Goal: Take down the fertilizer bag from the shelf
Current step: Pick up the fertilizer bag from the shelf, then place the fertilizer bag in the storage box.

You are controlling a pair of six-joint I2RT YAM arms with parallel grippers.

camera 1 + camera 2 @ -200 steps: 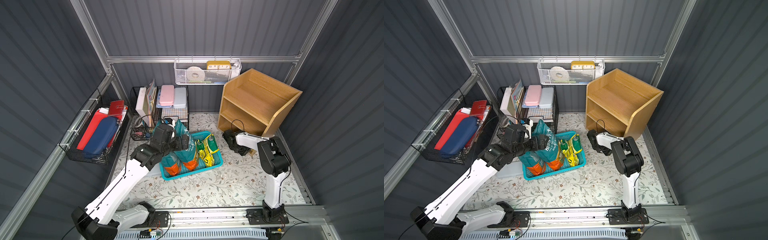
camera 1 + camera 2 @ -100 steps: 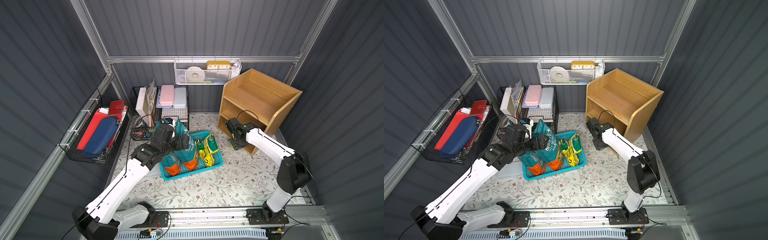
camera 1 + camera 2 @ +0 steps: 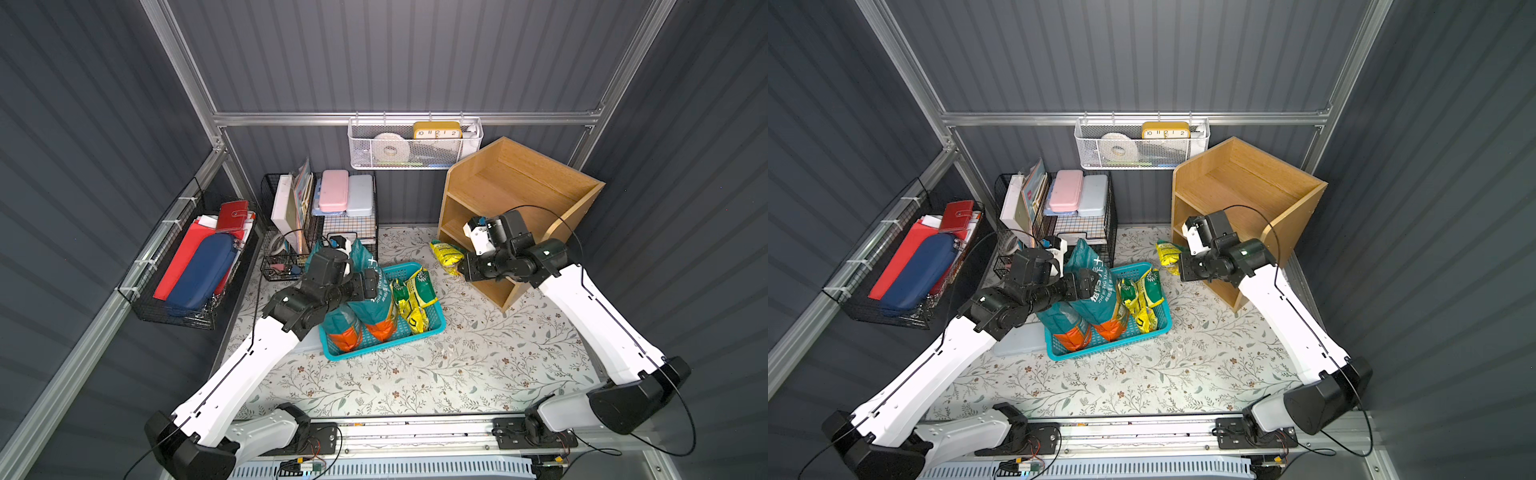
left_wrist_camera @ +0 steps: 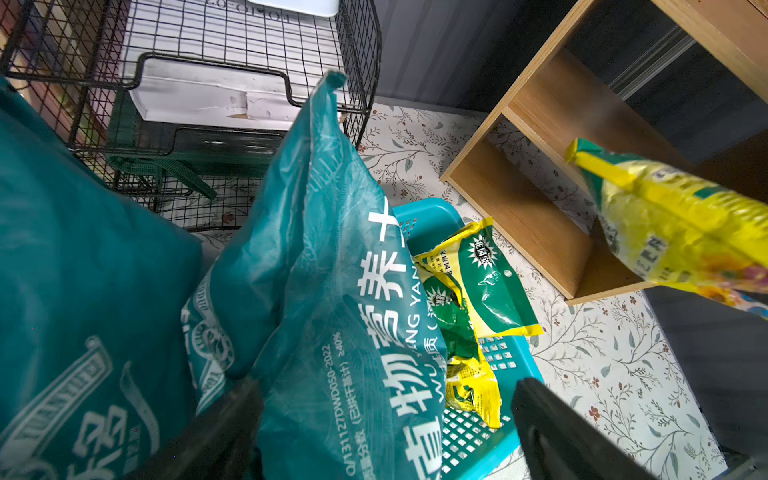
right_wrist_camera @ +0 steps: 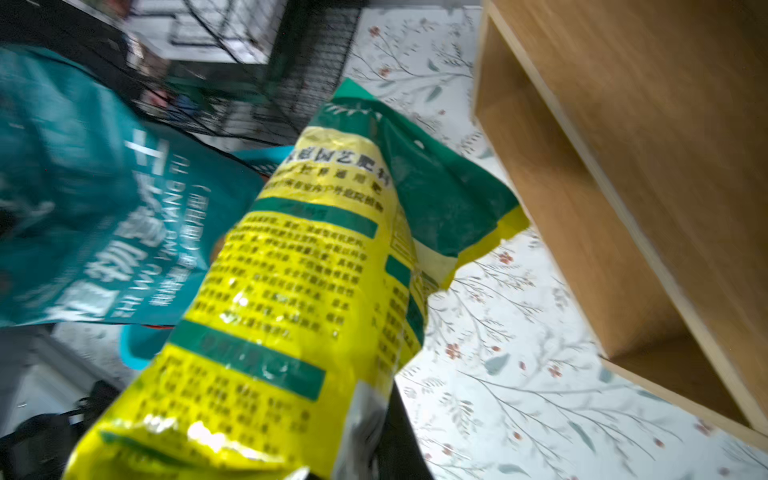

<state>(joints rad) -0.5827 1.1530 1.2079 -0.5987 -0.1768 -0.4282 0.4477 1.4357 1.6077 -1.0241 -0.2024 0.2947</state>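
Right of frame centre, the right jaws clench the yellow fertilizer bag [image 3: 445, 254] just outside the shelf [image 3: 511, 183]'s lower tiers. The left jaws gape around a teal bag [image 3: 374, 307].

even overhead light, sharp top views; right wrist view motion-blurred, with glare on the yellow bag [image 5: 291, 299].

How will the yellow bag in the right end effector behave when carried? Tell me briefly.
Probably floppy: the yellow bag is creased and folded over. Likely light, since a pinch at one end holds it out. Its glossy film may slip.
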